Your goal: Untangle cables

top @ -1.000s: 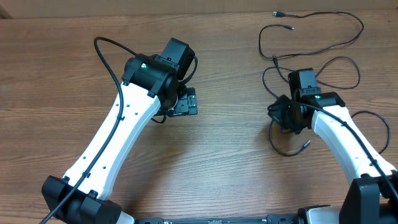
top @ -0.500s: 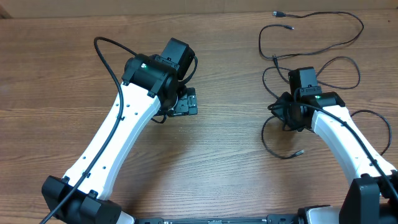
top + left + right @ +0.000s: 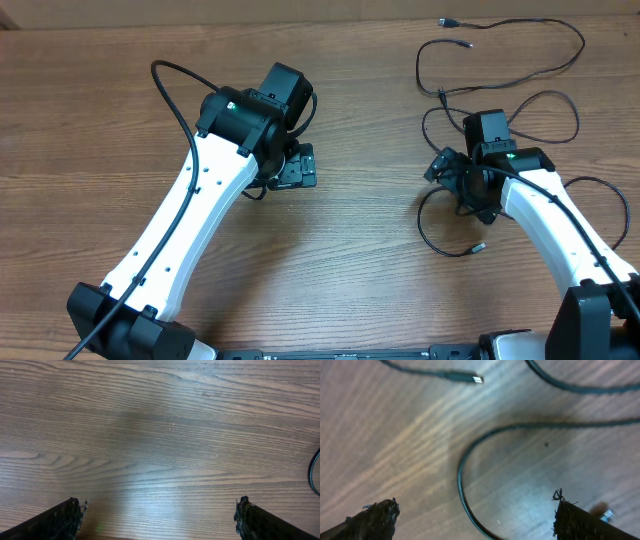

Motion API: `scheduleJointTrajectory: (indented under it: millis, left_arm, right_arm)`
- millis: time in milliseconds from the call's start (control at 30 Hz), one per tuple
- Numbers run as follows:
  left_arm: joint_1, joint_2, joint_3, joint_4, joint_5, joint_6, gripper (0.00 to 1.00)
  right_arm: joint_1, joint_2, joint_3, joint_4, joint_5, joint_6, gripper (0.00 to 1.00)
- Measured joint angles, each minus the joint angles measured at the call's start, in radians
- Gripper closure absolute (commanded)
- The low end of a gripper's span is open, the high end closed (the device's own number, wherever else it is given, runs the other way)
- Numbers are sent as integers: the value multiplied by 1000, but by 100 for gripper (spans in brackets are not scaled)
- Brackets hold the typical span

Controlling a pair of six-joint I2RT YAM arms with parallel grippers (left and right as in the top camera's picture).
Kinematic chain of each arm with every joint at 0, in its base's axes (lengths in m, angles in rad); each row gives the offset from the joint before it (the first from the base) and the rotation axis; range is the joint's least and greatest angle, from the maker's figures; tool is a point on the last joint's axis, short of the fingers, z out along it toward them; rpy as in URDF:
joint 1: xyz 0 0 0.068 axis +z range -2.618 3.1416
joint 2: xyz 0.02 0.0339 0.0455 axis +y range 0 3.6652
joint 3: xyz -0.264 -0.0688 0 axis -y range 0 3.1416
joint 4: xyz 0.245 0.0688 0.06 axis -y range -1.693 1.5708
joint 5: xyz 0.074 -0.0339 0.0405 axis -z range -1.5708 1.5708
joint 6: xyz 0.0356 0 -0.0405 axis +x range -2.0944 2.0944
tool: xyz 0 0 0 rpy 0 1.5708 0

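A: Locate the cables [image 3: 520, 22].

B: Spread thin and black over the right half of the overhead frame, flat on the wooden counter [image 3: 350, 260]. Running in long loose strands along the upper right, with a top plug [image 3: 447, 20] and a second plug [image 3: 464, 44] close together there. Curling lower down into a loop [image 3: 419, 225], ending in a loose plug [image 3: 479, 245] right of centre.

A: And the right tool [image 3: 455, 180]?

B: Sitting right over that loop, at centre right. Spread wide in the right wrist view, fingertips [image 3: 375, 520] in the lower corners, gripping nothing. Between them, only a bend of cable lying on the counter, apart from both fingertips. Near the top of that frame, a silver-tipped plug [image 3: 470, 379].

A: Then the left tool [image 3: 297, 165].

B: Left of centre in the overhead frame, well apart from the cables. Also spread wide and empty, above bare wood grain in the left wrist view. At that frame's right edge, a black arc [image 3: 314, 472]; cannot tell which cord.
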Motion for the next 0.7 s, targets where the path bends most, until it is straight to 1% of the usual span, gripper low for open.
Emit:
scheduleJointTrajectory:
  millis: [133, 233, 333, 433, 567, 700]
  left_arm:
    - [0, -1, 0, 4, 0, 0, 0]
    - [0, -21, 0, 21, 1, 1, 1]
    - [-2, -84, 0, 46, 3, 8, 1]
    - [-20, -187, 0, 73, -12, 24, 0]
    - [-103, -342, 1, 81, -71, 29, 0]
    - [-201, -422, 2, 78, -115, 27, 1]
  right_arm:
    - [0, -7, 47, -90, -8, -12, 0]
    - [0, -46, 92, -155, 2, -18, 0]
    - [0, -143, 123, -200, 32, -22, 0]
    - [0, -262, 130, -241, 53, -25, 0]
    - [0, -400, 130, -291, 71, -34, 0]
    - [0, -505, 122, -305, 76, -60, 0]
